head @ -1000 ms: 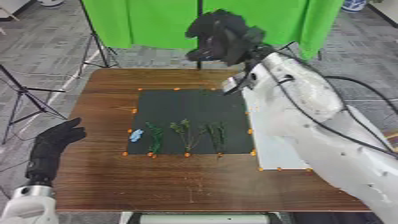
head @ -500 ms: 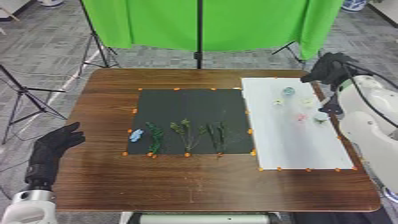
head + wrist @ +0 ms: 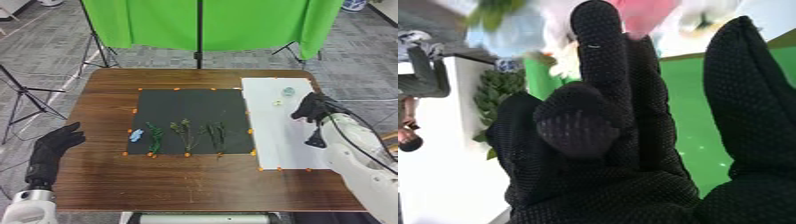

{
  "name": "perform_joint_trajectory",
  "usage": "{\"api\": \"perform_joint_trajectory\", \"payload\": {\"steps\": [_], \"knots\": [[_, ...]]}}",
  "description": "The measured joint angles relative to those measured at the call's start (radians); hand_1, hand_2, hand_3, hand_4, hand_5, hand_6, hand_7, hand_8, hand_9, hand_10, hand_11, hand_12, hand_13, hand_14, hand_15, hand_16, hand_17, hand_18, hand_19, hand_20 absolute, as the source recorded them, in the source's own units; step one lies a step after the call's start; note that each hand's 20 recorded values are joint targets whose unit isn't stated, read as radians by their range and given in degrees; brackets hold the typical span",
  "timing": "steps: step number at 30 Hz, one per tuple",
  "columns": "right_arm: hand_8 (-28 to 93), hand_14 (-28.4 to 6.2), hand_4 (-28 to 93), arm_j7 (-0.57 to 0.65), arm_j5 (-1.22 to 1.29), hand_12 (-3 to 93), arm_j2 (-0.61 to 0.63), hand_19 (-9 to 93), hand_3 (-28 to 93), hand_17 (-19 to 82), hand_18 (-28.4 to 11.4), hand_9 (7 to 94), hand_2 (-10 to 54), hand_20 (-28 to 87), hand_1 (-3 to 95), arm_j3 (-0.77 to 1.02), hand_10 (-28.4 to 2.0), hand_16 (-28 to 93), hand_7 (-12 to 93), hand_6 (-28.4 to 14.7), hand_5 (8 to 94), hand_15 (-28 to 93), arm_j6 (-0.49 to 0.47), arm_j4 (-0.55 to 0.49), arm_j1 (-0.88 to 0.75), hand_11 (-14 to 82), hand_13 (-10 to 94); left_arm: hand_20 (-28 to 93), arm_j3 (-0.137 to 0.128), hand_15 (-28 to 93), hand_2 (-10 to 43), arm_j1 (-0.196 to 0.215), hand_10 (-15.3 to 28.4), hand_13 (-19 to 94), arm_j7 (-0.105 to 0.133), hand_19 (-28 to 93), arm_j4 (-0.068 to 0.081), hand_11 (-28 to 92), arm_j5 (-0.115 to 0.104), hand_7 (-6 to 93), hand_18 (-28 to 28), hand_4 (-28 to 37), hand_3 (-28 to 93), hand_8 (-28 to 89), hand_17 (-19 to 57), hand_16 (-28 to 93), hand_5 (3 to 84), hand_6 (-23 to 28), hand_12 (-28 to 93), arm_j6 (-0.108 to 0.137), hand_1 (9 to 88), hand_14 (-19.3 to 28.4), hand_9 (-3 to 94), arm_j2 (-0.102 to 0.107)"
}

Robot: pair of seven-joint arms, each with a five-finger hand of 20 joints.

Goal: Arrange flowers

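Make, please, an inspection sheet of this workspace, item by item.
Surface: brown wooden table, black mat, white sheet at its right.
Job's things: green sprigs and light-blue item, kind unclear, on black mat; pale blue flower on white sheet; pink flower by right hand.
Clutter: nothing seen.
Hands: left hand at table's left edge; right hand over white sheet.
Cables: black cables along right arm.
Surroundings: green curtain, tripods, grey floor.

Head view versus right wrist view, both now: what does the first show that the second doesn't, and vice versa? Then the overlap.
Head view: the left hand, the dark mat with green stems and a light-blue piece.
Right wrist view: a leafy plant in the background, petal detail on a pink bloom.
Both: the right hand and the green backdrop.
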Motion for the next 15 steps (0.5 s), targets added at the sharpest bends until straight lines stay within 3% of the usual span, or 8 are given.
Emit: {"api": "perform_joint_trajectory", "payload": {"steps": [4, 7, 10, 15], "knots": [[-8, -3.4, -14, 0.005, -0.033, 26.1, -0.010, 93, 67, 60, -16.5, 79.5, -9.5, 60, 41.6, -0.022, -12.7, 36, 16, 1.2, 64.2, 64, 0.000, 0.009, -0.004, 23.7, 87, 19, 0.000, 26, 20.4, -0.001, 15.0, 41, -0.003, 14, 0.000, 23, 0.000, 12.9, 13.4, -25.6, 70, -6, 10.8, -4, 49.6, 6.4, 10, -0.006, 25.9, 19.1, 48.8, 0.000], [6, -2.3, -15, 0.011, -0.053, 39.2, -0.015, 93, 59, 61, -15.8, 85.2, -9.5, 61, 53.3, -0.043, -10.2, 36, 18, -0.1, 70.6, 64, 0.010, 0.022, -0.006, 14.4, 89, 19, 0.000, 26, 20.3, 0.000, 15.1, 41, -0.004, 14, 0.000, 23, 0.000, 12.9, 13.5, -25.5, 70, -6, 10.7, -4, 49.7, 6.4, 10, -0.008, 26.0, 19.1, 48.8, -0.001], [13, -1.6, -14, 0.013, -0.070, 43.8, -0.016, 93, 56, 63, -15.2, 89.2, -9.5, 62, 60.5, -0.072, -8.7, 36, 21, -1.3, 76.8, 64, 0.111, 0.038, -0.005, 11.1, 90, 19, 0.000, 26, 20.2, 0.001, 15.2, 41, -0.003, 14, 0.000, 23, 0.000, 12.9, 13.4, -25.4, 70, -6, 10.7, -4, 49.6, 6.4, 10, -0.009, 26.1, 19.1, 48.8, -0.001], [14, -1.2, -15, 0.012, -0.076, 45.1, -0.016, 93, 57, 64, -14.9, 91.1, -9.5, 62, 62.7, -0.135, -8.6, 36, 23, -1.7, 79.3, 64, 0.315, 0.079, 0.002, 11.5, 91, 19, -0.003, 26, 20.2, 0.007, 15.1, 41, -0.001, 14, -0.001, 23, 0.000, 12.8, 13.4, -25.4, 69, -6, 10.7, -4, 49.6, 6.5, 10, -0.008, 26.1, 19.1, 48.8, -0.004]]}}
